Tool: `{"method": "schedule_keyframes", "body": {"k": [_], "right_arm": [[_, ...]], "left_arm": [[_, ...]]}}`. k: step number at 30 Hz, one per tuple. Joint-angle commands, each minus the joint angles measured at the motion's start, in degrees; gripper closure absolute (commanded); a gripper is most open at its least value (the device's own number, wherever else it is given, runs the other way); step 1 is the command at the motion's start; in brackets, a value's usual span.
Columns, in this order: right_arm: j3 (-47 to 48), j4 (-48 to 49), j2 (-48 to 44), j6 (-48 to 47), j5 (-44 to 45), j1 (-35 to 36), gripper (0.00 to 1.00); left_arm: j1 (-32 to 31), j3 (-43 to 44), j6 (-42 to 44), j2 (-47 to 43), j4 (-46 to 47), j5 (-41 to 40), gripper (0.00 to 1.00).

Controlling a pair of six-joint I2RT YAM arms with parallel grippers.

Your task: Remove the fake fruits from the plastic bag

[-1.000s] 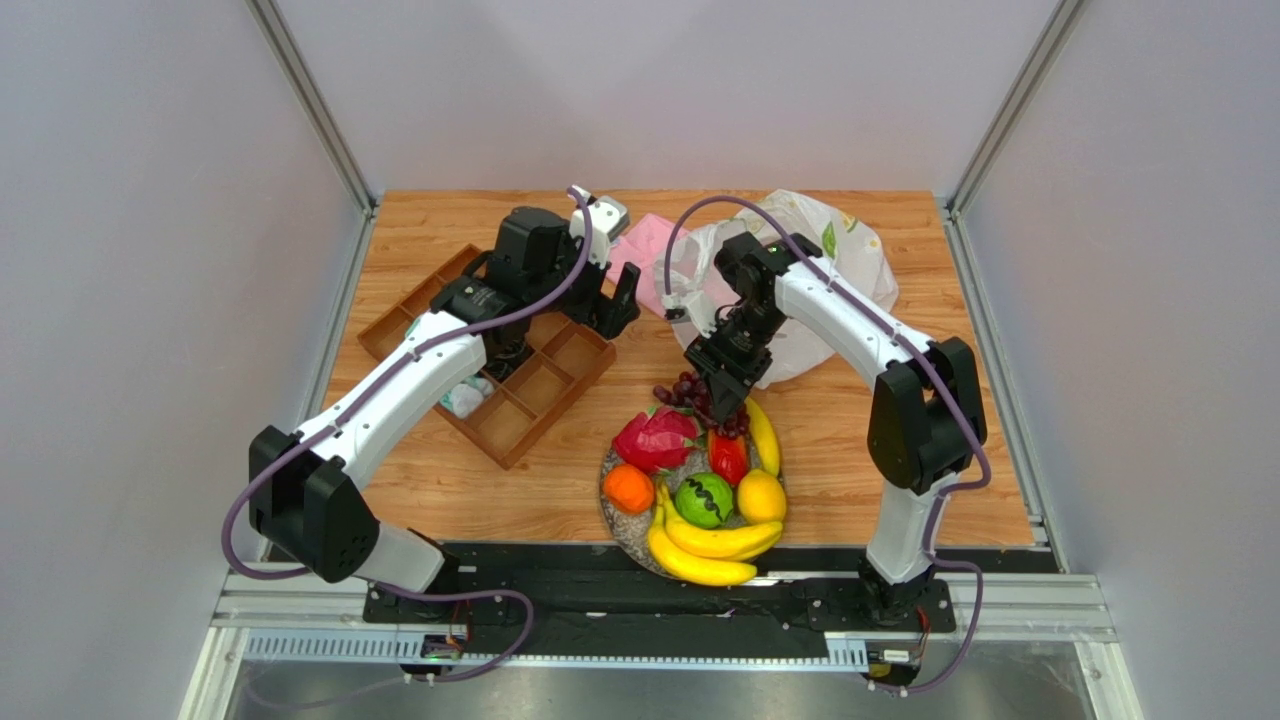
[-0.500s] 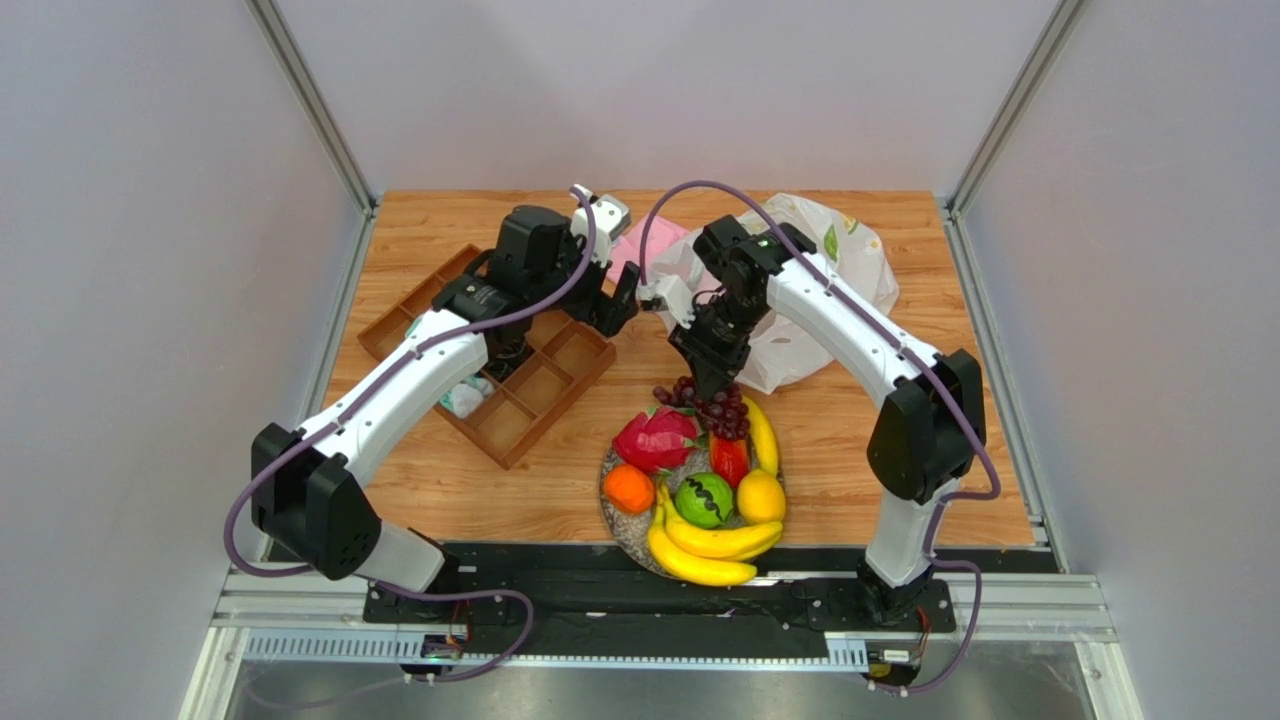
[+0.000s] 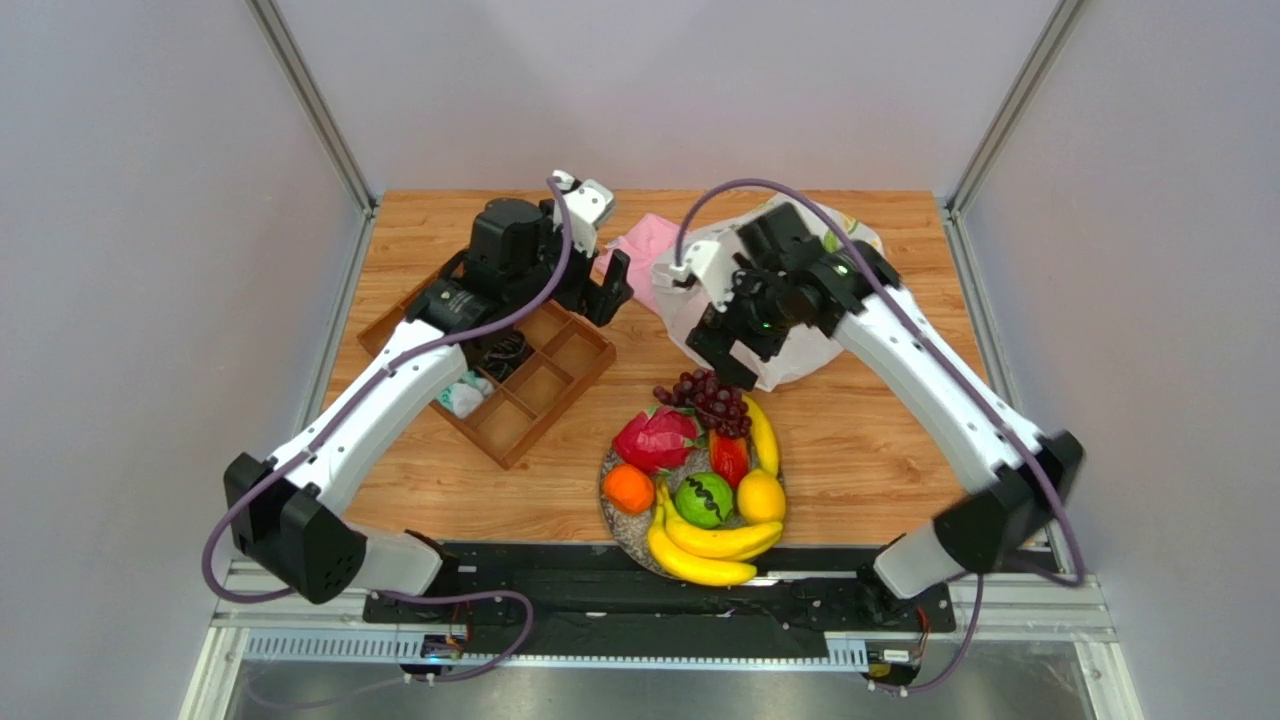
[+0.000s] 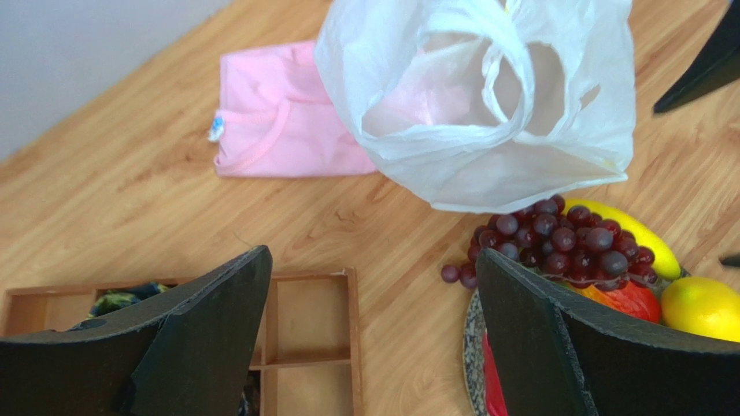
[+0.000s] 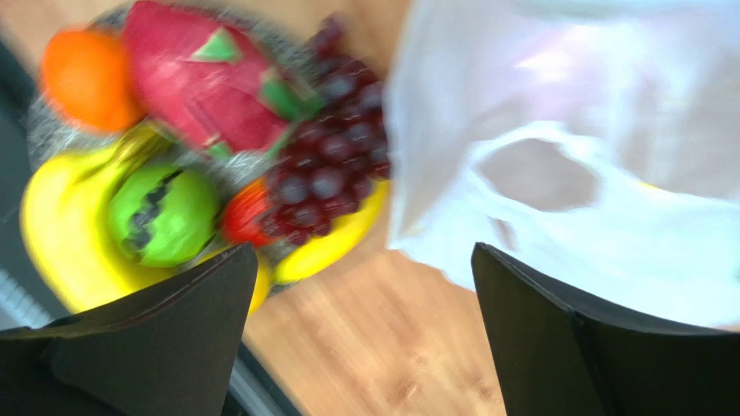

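Now | right hand (image 5: 362,260) spread, empty; left hand (image 4: 372,256) spread too | plastic bag (image 4: 521,173) looks limp, slippery, feather-light | I'd pinch its loop handle (image 4: 502,74), upper right of frame.

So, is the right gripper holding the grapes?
No, the right gripper is open with nothing between its fingers, and the grapes lie clear of both of them.
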Motion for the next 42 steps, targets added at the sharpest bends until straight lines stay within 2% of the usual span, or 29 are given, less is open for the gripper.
{"method": "schedule_keyframes", "body": {"k": [1,2,3,4,6,8,10,12,17,22,28,29,31,32,37,42], "right_arm": [[-13.98,24.54,-19.57,5.78,10.18,-1.5,0.0],[-16.37,24.77,-20.64,3.18,5.81,-1.5,0.01],[-18.49,22.6,-20.83,-1.2,1.68,-1.33,0.18],[-18.85,20.31,-19.09,-1.24,-2.02,-0.89,0.23],[-19.38,15.21,-15.4,2.24,-3.1,-0.27,0.34],[-18.42,12.57,-8.72,6.12,-0.22,-0.27,0.33],[-16.93,12.2,-5.28,10.25,1.55,-0.27,0.26],[-17.54,15.18,-4.13,9.92,0.94,-0.27,0.18],[-15.08,15.63,1.84,10.0,2.43,-0.18,0.17],[-15.34,14.23,4.74,10.97,-0.46,-0.1,0.18],[-16.22,13.35,5.63,12.29,-3.01,0.34,0.42],[-16.22,13.35,5.54,12.46,-3.19,0.34,0.51],[-15.52,13.26,5.37,12.64,-4.16,0.34,0.6],[-15.08,13.08,5.45,12.55,-4.42,0.52,0.72],[-10.17,10.71,3.61,11.06,-4.87,2.1,0.97],[-5.68,5.28,0.27,9.92,-6.18,4.65,1.0]], "left_arm": [[0.35,-2.75,0.42,-6.86,4.46,1.15,0.04],[1.23,-3.38,-0.27,-7.82,4.47,2.37,0.04],[1.76,-3.56,-0.8,-8.09,3.16,2.82,0.04],[2.11,-3.73,-0.81,-8.27,2.37,2.91,0.04],[2.29,-4.87,1.47,-9.23,2.36,2.73,0.04],[3.51,-5.58,1.22,-9.59,2.8,3.69,0.04],[5.09,-5.49,-0.1,-9.33,3.06,5.45,0.04],[6.16,-5.75,-0.2,-9.06,3.58,5.11,0.04],[6.6,-6.02,0.16,-8.71,3.85,5.98,0.04],[7.3,-6.63,-0.28,-9.41,3.68,6.51,0.04],[9.14,-7.78,-1.51,-11.08,3.5,7.21,0.04],[9.32,-7.95,-1.77,-11.26,3.59,7.39,0.04],[10.02,-8.3,-2.12,-11.78,3.68,7.83,0.04],[10.2,-8.39,-2.3,-11.96,3.68,7.92,0.04],[11.25,-8.74,-2.65,-12.75,4.11,8.62,0.04],[11.43,-9.79,-2.65,-13.98,4.82,9.06,0.04]]}}
